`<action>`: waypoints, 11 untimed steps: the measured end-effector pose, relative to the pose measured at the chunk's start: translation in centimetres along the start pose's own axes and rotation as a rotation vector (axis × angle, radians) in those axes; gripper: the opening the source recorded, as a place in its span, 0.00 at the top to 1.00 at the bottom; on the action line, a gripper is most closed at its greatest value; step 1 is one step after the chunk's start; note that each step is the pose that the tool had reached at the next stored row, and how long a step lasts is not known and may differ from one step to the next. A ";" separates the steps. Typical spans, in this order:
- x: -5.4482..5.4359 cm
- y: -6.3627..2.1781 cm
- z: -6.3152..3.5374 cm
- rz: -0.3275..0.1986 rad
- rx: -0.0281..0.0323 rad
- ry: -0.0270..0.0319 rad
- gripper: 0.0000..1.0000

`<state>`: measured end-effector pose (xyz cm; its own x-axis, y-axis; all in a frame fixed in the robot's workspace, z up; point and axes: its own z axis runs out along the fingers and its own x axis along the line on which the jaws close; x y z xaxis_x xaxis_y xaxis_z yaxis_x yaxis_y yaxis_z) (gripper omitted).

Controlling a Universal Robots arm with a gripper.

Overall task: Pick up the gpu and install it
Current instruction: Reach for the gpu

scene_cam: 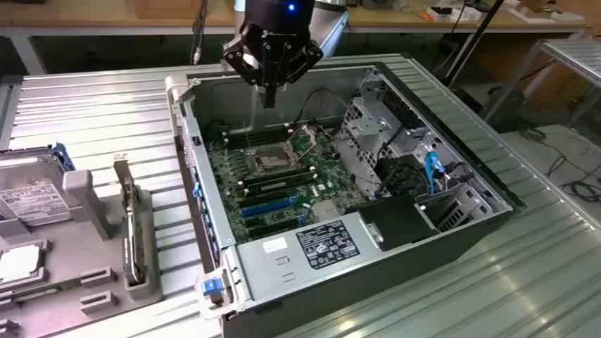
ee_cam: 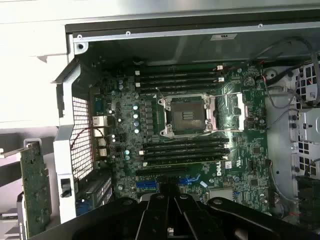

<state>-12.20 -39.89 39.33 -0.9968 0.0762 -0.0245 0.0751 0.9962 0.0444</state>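
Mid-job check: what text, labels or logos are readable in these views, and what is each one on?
"DELL", faint white print and only a likely reading, on the motherboard.
Black label on the power supply: too small to read.
White label on the hard drive: too small to read.
Pale lettering on the body of the tool: blurred, unreadable.
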 end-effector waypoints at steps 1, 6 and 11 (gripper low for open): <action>0.0 0.00 0.00 0.000 0.0000 0.0000 0.89; 0.1 0.00 -0.01 0.000 0.0001 0.0000 0.89; 0.6 -0.04 -0.02 0.000 0.0000 0.0000 0.89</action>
<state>-12.77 -39.89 39.33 -0.9968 0.0762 -0.0245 0.0750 0.9962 0.0444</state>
